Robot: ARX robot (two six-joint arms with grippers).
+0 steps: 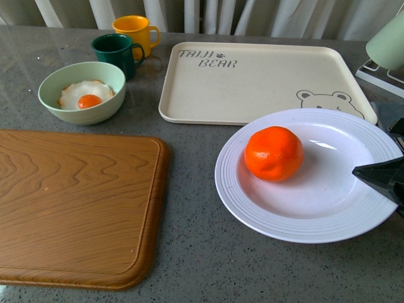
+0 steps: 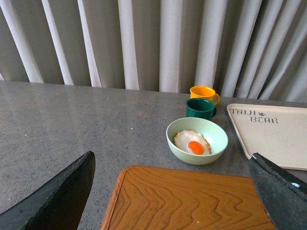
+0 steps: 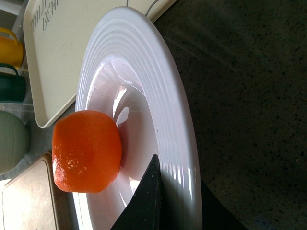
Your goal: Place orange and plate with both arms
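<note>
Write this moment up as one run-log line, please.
orange: on plate | right gripper: at plate rim, grip unclear | left gripper: open, empty

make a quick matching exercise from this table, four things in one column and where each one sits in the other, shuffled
Things
1. orange
2. fried egg
3. green mug
4. plate

Places
A. in the pale-green bowl
B. just in front of the yellow mug
C. on the plate
D. right of the wooden board, in front of the bear tray

Pairs: 1-C, 2-A, 3-B, 4-D
</note>
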